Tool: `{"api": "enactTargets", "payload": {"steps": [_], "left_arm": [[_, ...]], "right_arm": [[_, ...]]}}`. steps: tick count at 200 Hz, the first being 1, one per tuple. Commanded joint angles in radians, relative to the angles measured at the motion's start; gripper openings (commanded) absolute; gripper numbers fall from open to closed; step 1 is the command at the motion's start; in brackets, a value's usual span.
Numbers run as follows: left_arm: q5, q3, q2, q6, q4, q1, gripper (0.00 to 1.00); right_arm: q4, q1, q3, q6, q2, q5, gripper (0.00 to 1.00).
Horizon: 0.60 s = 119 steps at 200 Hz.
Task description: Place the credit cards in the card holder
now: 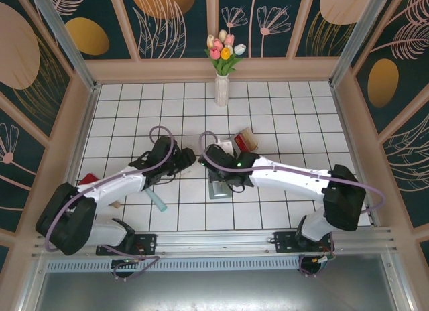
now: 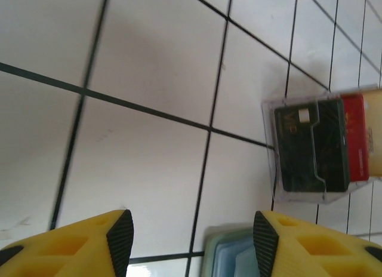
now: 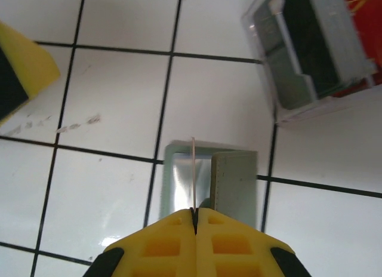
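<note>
Reaching in from the near left in the top view, the left arm stretches low toward the table's (image 1: 281, 116) middle; its left gripper (image 1: 186, 159) sits just left of the card holder (image 1: 220, 188); the right arm bends in from the near right, and the right gripper (image 1: 216, 171) points down over the holder; a clear box (image 1: 236, 145) lies just beyond.

In the left wrist view, the left gripper (image 2: 192, 238) is spread above bare tile with nothing between its pads; the card holder (image 2: 230, 256) peeks in at the lower edge beside one finger; the clear box (image 2: 310, 148), holding a black card (image 2: 356, 139), lies farther off.

In the right wrist view, the right gripper (image 3: 195, 212) is pressed together on a credit card (image 3: 193, 169) seen edge-on; the card seems to hang just above the open card holder (image 3: 230, 178), in line with its middle.
</note>
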State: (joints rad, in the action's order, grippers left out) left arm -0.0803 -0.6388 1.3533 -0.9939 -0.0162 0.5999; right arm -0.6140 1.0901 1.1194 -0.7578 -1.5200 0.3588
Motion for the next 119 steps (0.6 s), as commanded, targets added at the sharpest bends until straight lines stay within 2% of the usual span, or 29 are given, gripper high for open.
{"api": "enactTargets", "payload": {"steps": [1,54,85,119], "left_arm": [[-0.052,-0.055,0.048,0.041,-0.021,0.043,0.6],[-0.094,-0.095,0.156,0.015,-0.027,0.159,0.64],[-0.098,-0.069,0.16,-0.01,-0.035,0.18,0.66],[-0.16,-0.059,0.178,-0.021,-0.095,0.194,0.67]], "right_arm": [[-0.052,-0.031,-0.052,-0.032,0.045,0.021,0.0],[-0.014,-0.104,-0.171,-0.039,0.137,-0.028,0.0],[0.019,-0.148,-0.244,-0.045,0.168,-0.062,0.0],[0.076,-0.182,-0.31,-0.04,0.19,-0.112,0.0]]}}
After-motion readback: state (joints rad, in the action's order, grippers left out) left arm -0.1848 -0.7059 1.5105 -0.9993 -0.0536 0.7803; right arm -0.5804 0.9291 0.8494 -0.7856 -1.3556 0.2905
